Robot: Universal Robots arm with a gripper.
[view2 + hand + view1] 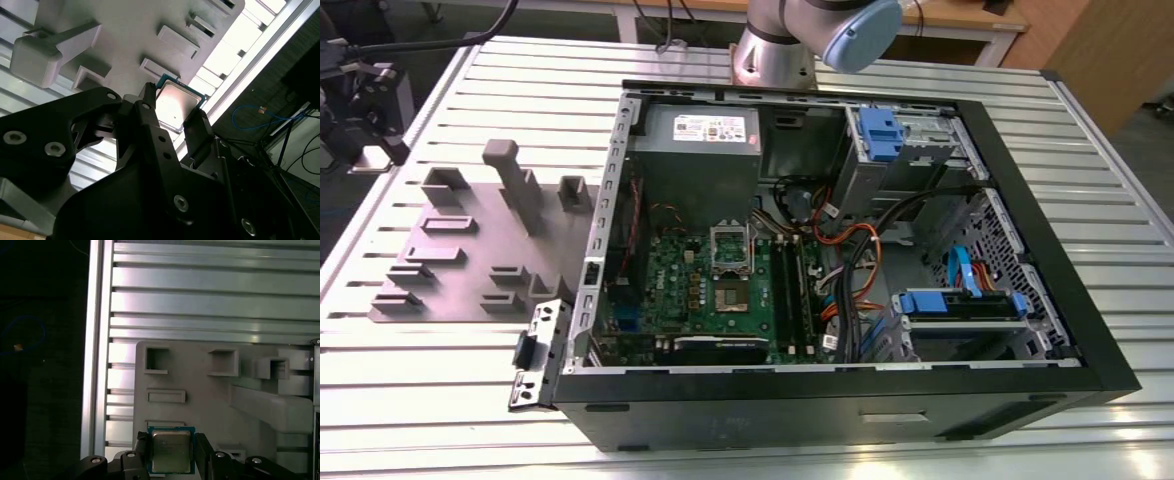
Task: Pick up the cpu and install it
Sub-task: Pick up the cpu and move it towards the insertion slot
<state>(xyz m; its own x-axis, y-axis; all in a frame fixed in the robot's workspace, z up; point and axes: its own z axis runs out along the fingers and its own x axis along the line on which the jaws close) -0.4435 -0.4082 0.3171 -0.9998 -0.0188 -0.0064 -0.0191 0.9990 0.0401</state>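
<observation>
In both wrist views my gripper (171,454) is shut on the cpu (171,450), a small square chip with a silvery top and a thin green edge. One black finger (142,449) presses on each side of it. The chip (176,106) hangs well above the grey plastic tray (215,405), over the tray's edge nearest the table's side rail. In the exterior view the green motherboard (700,290) lies inside the open computer case (1041,300), with the silver socket frame (730,262) near its middle. The arm's base (781,45) stands behind the case.
The grey tray (454,255) with raised blocks and a tall post (520,190) lies on the slatted metal table (480,90), at the exterior view's left of the case. Cables, blue drive brackets (961,303) and a power supply (700,140) crowd the case. Dark floor lies beyond the table's edge (95,365).
</observation>
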